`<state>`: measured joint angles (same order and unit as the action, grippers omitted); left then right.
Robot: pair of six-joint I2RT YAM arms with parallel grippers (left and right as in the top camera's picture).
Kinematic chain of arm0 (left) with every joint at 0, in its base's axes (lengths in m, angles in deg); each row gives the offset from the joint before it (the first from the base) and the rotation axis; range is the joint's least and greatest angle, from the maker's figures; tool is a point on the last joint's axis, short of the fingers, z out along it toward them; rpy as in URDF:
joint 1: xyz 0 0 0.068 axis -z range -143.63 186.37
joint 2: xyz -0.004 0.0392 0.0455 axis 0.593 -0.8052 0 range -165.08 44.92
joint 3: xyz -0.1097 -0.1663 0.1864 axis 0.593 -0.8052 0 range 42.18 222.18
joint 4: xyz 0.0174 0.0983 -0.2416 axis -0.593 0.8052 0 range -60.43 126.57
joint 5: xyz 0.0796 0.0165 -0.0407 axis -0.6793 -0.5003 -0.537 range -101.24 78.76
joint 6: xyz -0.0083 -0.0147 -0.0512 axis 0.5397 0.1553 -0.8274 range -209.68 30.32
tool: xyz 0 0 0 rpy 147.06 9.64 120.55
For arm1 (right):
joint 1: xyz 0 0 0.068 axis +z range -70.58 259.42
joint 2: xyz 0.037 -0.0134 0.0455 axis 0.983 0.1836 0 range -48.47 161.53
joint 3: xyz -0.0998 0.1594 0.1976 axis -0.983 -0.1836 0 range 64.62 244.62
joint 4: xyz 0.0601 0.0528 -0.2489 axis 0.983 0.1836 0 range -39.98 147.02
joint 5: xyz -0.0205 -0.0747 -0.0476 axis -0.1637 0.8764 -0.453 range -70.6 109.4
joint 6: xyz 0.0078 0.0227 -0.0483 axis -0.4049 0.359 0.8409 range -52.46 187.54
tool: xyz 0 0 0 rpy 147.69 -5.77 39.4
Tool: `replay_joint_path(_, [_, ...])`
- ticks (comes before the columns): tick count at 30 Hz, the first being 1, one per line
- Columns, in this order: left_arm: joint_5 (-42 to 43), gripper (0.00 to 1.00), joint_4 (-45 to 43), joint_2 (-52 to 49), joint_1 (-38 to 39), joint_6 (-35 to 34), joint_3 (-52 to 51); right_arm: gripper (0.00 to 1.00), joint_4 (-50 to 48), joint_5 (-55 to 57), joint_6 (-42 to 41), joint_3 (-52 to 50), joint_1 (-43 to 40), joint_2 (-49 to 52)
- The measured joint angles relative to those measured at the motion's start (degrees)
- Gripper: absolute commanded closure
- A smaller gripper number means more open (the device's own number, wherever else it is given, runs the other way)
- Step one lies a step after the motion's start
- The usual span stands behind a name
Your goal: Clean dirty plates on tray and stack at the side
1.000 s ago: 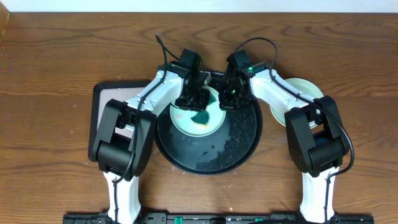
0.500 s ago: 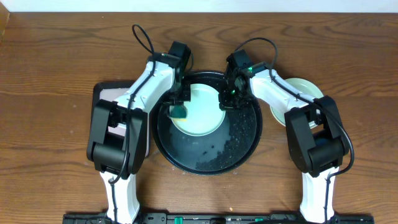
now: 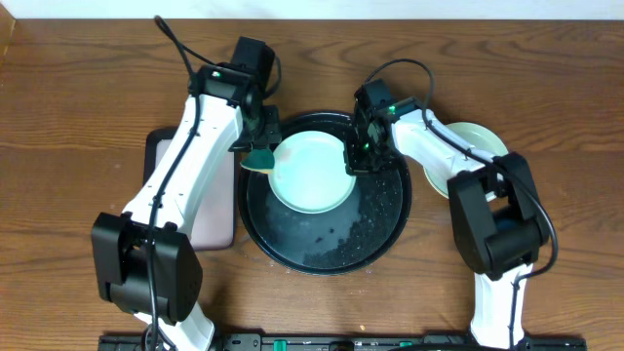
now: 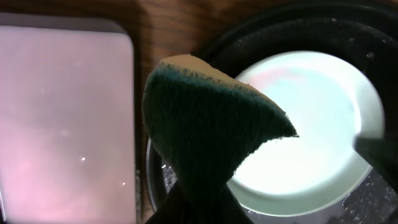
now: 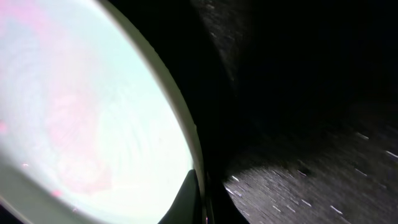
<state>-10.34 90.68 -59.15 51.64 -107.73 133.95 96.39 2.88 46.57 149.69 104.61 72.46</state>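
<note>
The left pincer (image 3: pixel 263 144), clamped on the sponge (image 4: pixel 208 130), just swung off the mint plate (image 3: pixel 310 175); right pincer (image 3: pixel 357 156) still pinches its rim. Looks wiped, stacking next probably.

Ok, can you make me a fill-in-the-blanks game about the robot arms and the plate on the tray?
1. The left gripper is shut on a green ____.
2. The right gripper pinches the rim of the mint-green plate, which lies on the round ____ tray.
3. The rectangular tray by the left arm holds a ____ mat.

Missing words: sponge; black; pink.
</note>
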Motion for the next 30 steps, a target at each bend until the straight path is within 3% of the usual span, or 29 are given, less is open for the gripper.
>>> replay_joint_path(14, [0.02,0.93,0.20,-0.13,-1.03,-0.02,-0.02,0.99,8.02,34.07,1.07,-0.48,8.81,-22.88])
replay_joint_path(30, [0.04,0.93,0.22,-0.13,-1.03,-0.02,-0.02,0.99,9.33,70.95,1.33,-0.48,24.09,-33.77])
